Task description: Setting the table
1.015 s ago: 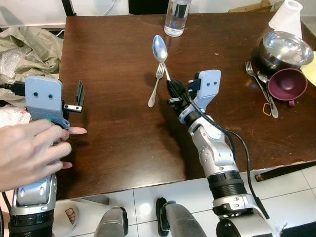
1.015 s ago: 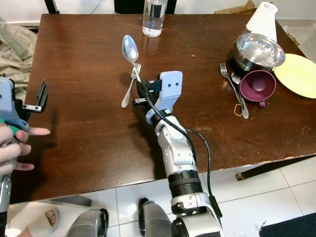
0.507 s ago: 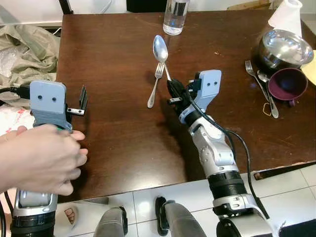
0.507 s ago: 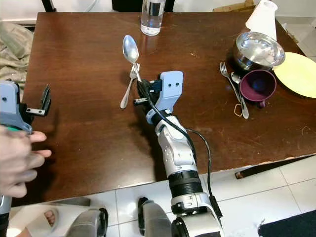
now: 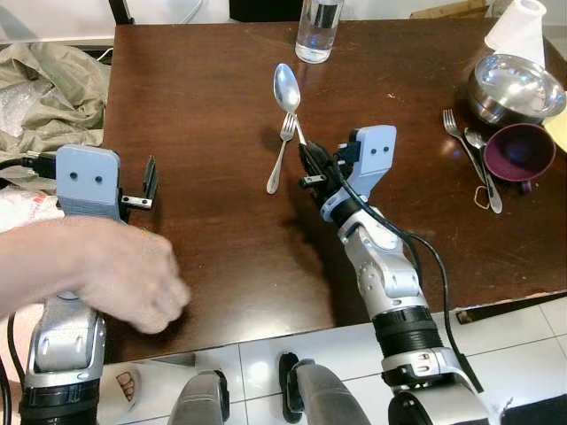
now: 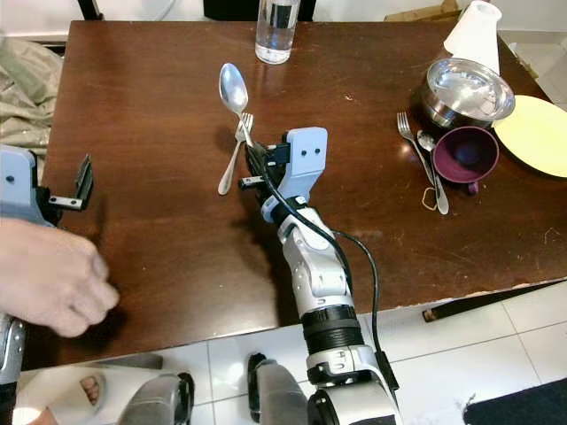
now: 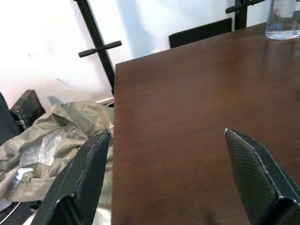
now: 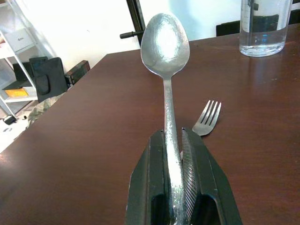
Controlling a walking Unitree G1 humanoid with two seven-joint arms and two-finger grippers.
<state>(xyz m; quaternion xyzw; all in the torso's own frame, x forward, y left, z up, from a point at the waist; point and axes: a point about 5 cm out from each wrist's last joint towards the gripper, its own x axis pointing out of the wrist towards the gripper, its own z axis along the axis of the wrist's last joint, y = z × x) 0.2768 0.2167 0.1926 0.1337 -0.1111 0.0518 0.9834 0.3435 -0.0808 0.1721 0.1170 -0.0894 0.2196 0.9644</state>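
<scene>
Right gripper (image 8: 173, 154) pinches the spoon (image 8: 165, 40) low on its handle at frame centre: light, stiff, slippery steel, likely to pivot.

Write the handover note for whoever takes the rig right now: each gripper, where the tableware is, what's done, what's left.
Right gripper: jaws shut on the spoon handle, bowl pointing away over the table.
Left gripper: jaws open, holding nothing, over the table's left edge. A person's hand is on that arm.
Fork lies beside the spoon. Second fork and another spoon lie by the purple cup, steel bowl and yellow plate at the right. Water bottle at the far edge.
Done: spoon picked up. Left: set it down; the place setting isn't laid yet.
</scene>
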